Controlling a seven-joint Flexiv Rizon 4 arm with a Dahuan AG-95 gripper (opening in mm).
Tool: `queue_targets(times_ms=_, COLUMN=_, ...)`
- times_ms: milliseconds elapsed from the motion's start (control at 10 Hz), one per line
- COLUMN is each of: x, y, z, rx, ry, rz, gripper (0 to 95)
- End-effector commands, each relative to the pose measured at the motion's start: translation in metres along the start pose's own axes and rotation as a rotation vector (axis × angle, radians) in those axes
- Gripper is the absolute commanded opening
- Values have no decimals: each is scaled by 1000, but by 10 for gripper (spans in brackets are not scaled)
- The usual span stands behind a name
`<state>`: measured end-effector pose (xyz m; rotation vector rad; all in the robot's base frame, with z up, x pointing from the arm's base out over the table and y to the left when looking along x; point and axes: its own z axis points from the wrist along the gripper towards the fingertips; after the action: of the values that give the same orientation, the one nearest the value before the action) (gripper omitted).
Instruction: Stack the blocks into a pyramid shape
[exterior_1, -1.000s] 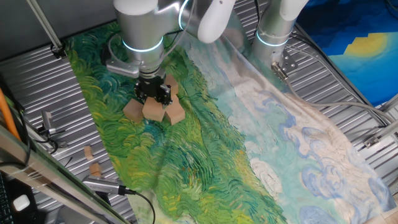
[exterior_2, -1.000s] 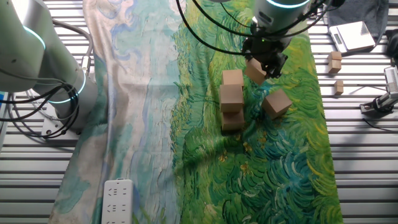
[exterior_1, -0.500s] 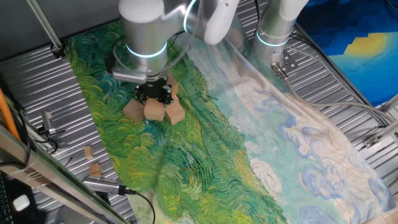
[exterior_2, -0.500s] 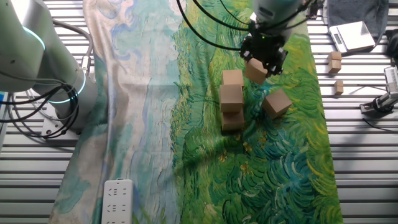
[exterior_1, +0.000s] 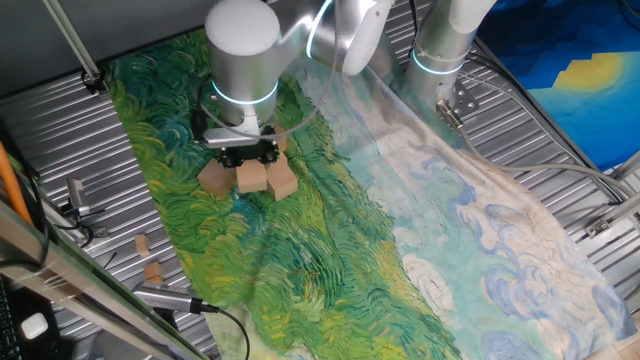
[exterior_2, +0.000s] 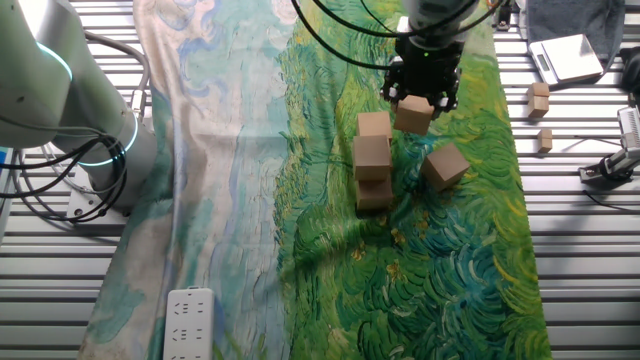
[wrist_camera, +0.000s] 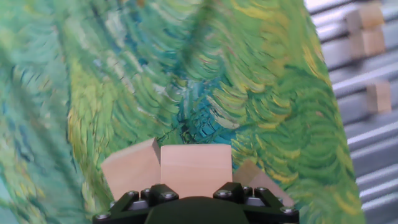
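Black two-finger claw (exterior_2: 421, 97) clenched on light-brown wooden cube (exterior_2: 414, 114), carried above painted cloth (exterior_2: 450, 250). Step: placing. Next: lower beside row of cubes (exterior_2: 372, 160), flush, square.

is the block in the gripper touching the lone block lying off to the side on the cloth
Apart. In the other fixed view, the held block, clamped in the gripper, shows a strip of green cloth between it and the lone block.

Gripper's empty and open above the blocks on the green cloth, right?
Not empty: the gripper is shut on a block, held above the other blocks on the green cloth. The other fixed view and the hand view both show it.
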<state>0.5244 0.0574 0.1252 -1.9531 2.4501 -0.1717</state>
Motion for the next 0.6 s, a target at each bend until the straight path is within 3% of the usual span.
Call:
queue_targets(times_ms=100, x=0, y=0, z=0, rx=-3, ry=-20, rz=-19, gripper=0)
queue_targets(times_ms=600, x=0, y=1, z=0, rx=-8, ry=-39, rz=28, gripper=0)
